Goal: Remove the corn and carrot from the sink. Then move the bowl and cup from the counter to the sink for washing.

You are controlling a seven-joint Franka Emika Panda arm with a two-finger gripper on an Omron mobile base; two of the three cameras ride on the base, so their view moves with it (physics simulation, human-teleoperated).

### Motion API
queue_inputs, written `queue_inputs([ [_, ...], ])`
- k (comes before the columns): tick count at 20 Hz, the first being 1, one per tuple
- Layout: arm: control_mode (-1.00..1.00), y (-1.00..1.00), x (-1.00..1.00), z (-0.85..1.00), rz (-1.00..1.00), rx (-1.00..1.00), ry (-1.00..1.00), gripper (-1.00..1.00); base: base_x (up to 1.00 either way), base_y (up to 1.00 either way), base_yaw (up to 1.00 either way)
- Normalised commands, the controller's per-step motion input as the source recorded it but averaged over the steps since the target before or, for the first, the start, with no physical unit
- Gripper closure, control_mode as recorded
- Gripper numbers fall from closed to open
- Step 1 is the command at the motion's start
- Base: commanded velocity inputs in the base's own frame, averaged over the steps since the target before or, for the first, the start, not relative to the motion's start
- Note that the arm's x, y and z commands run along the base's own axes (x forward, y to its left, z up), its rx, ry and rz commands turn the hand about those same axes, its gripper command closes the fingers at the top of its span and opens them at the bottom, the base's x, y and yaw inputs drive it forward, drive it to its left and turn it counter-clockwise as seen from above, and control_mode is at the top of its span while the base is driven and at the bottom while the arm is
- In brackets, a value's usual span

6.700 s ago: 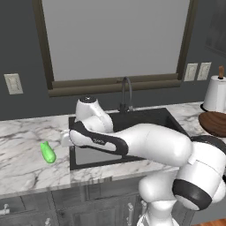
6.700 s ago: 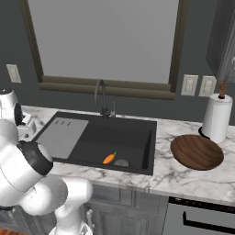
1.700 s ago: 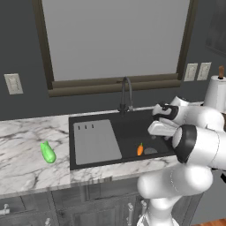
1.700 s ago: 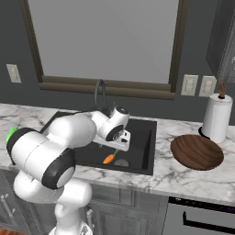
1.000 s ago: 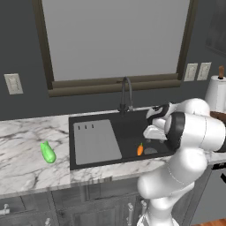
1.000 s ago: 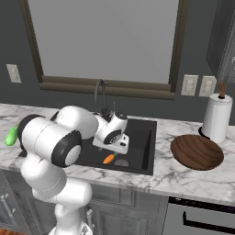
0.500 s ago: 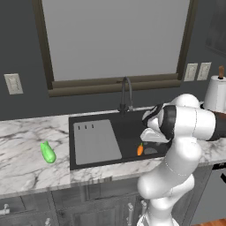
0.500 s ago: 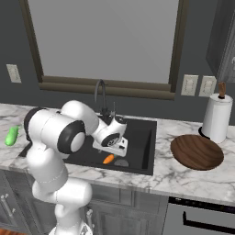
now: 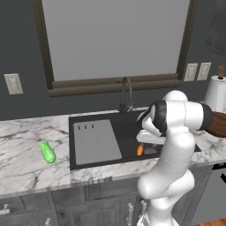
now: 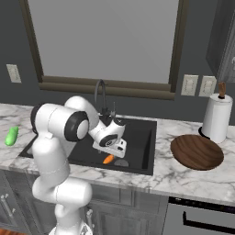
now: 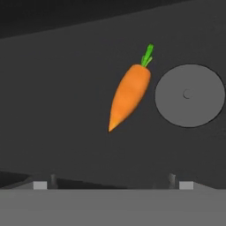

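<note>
A white marble counter (image 9: 26,154) is running below a dark-framed window, with the black sink (image 10: 140,137) recessed in it. The carrot (image 11: 129,95) is lying flat on the basin floor just beside the round drain (image 11: 190,95). The gripper (image 10: 114,148) is hovering directly above it, jaws spread wide and holding nothing. For a secure pick, align the fingers across the thick orange body, descend fully, then close. The corn (image 9: 47,152) is resting on the counter.
</note>
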Motion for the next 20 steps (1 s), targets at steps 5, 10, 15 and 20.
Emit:
queue_inputs([
  [5, -1.00, 0.04, 0.24, -0.26, -0.05, 0.00, 0.03, -1.00, 0.00, 0.00, 0.00],
  [10, -1.00, 0.00, 0.25, -0.28, -0.05, 0.00, 0.01, -1.00, 0.00, 0.00, 0.00],
  [15, -1.00, 0.00, 0.26, -0.28, -0.06, 0.00, 0.00, -1.00, 0.00, 0.00, 0.00],
  [20, -1.00, 0.00, 0.22, -0.27, -0.04, 0.00, 0.00, -1.00, 0.00, 0.00, 0.00],
])
